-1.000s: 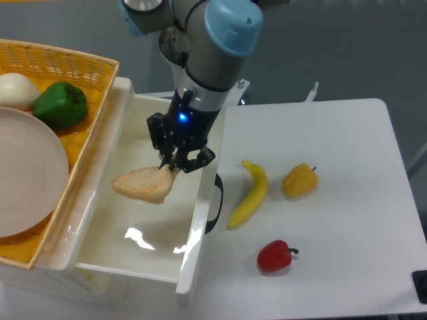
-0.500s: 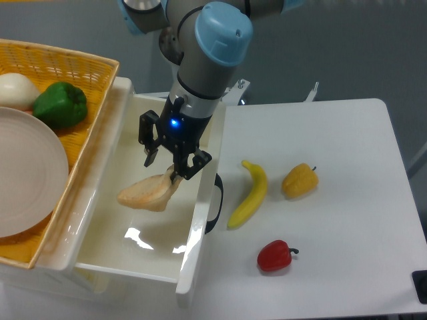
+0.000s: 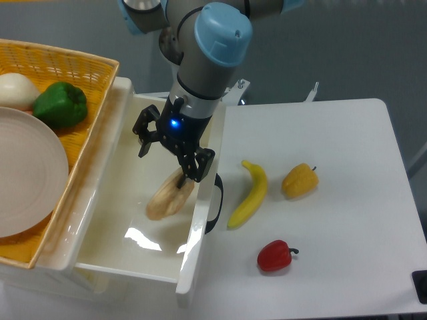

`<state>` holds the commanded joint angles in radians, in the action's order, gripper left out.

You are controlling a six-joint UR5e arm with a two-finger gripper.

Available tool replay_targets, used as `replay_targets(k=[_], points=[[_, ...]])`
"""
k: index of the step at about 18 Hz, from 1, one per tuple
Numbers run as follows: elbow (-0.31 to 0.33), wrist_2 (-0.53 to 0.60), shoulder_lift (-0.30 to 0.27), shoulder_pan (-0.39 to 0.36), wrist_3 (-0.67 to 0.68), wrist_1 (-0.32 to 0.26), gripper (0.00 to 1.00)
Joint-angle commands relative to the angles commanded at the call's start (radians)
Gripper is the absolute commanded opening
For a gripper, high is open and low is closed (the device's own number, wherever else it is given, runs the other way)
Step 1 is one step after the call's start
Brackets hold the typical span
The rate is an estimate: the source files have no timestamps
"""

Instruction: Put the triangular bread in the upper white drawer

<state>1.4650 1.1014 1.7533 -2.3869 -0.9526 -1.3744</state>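
Observation:
The triangular bread (image 3: 170, 197), tan and toasted, lies tilted inside the upper white drawer (image 3: 117, 240), leaning against its right wall near the dark curved handle (image 3: 217, 203). My gripper (image 3: 171, 156) hangs just above the bread with its fingers spread wide; it is open and holds nothing. One fingertip (image 3: 201, 171) is close over the bread's upper end.
A yellow wicker basket (image 3: 73, 70) at the left holds a green pepper (image 3: 61, 105), a white round object (image 3: 17, 90) and a pale plate (image 3: 27, 173). On the white table right of the drawer lie a banana (image 3: 250, 193), a yellow pepper (image 3: 299, 181) and a red pepper (image 3: 275, 255).
The gripper opened and let go of the bread. The bread dropped from the held position and slid to the right, ending tilted against the drawer's right wall.

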Motion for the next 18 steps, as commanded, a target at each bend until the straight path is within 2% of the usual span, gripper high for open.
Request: replay_targets(k=[5, 8, 11, 15, 18], points=[[0.000, 0.000, 0.002, 0.000, 0.003, -0.002, 1.00], [-0.002, 0.000, -0.002, -0.003, 0.017, 0.020, 1.00], [-0.002, 0.002, -0.003, -0.032, 0.101, 0.087, 1.00], [-0.002, 0.006, -0.002, -0.110, 0.097, 0.141, 1.00], [-0.003, 0.108, 0.002, -0.159, 0.083, 0.173, 1.00]])
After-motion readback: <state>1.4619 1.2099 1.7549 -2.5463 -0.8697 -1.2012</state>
